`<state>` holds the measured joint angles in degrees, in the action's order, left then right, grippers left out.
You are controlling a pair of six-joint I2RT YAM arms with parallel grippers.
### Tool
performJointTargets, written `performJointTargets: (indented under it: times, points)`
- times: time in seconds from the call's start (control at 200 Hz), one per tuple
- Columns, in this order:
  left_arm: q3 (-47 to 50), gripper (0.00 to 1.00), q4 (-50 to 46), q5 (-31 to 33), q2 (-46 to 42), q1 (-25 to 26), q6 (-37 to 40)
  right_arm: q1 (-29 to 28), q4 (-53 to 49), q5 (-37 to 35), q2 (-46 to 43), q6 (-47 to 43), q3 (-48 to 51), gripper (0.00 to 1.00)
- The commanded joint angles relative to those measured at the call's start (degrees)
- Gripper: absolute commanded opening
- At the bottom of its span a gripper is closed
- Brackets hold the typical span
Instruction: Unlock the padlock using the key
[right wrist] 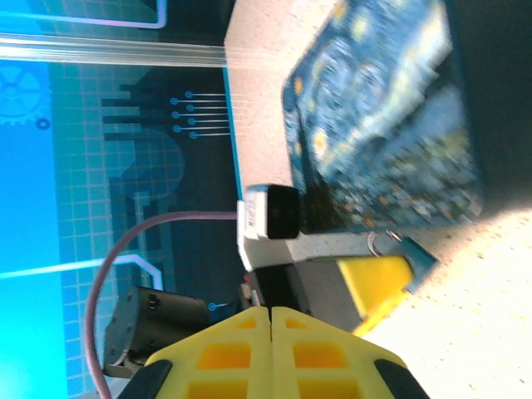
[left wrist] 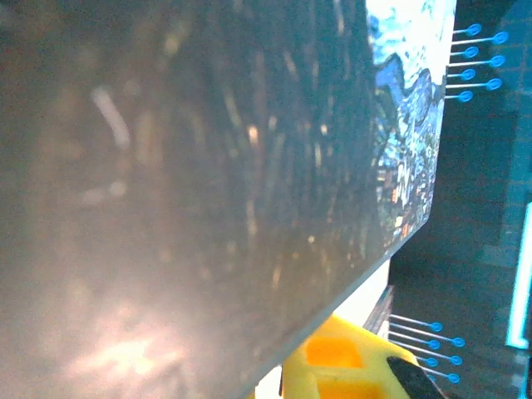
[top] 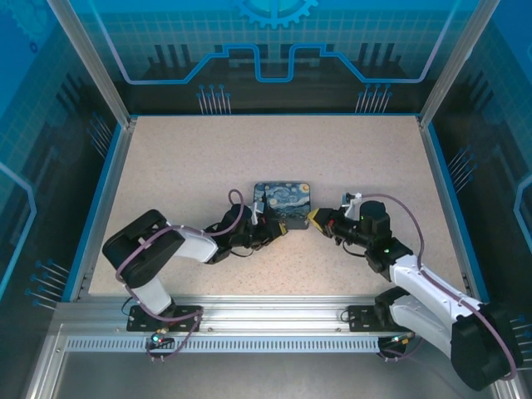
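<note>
The small silvery padlock (right wrist: pixel 397 249) shows its shackle ring at the near edge of the Starry Night box (top: pixel 283 198). It sits at the tip of a yellow finger (right wrist: pixel 378 283) of my left gripper (top: pixel 281 226), which is shut on it. My right gripper (top: pixel 313 219) hovers just right of the box's front corner. Its yellow fingers (right wrist: pixel 249 349) are pressed together, and I see nothing between them. The key is hidden. In the left wrist view the box's grey side (left wrist: pixel 183 199) is very close, with one yellow finger (left wrist: pixel 341 366) below it.
The speckled beige table (top: pixel 208 158) stretches behind and beside the box. Blue rails (top: pixel 104 191) edge it on the left and right. The left arm's white camera housing (right wrist: pixel 266 216) lies close to the box's corner.
</note>
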<state>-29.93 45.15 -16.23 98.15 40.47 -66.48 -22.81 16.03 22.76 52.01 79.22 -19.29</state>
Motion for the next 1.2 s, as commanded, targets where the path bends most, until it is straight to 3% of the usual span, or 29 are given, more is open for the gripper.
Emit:
performJointTargets:
  times: [0.0,0.245,0.805,1.196]
  points:
    - [-0.37,0.00,7.61,0.26,2.98,0.11,-5.80,0.78,-2.14,1.09,-0.68,-1.58,1.85,0.00]
    - [-3.62,0.00,9.09,-0.29,4.02,0.04,-7.63,0.84,-0.87,0.66,1.40,-1.98,4.13,0.00]
    - [-3.55,0.00,15.31,3.21,5.86,-0.12,-12.56,0.84,16.39,-2.36,12.21,4.57,7.16,0.00]
    - [-2.37,0.00,19.84,5.90,6.62,-0.08,-15.57,0.34,20.10,-4.49,15.66,6.37,6.39,0.00]
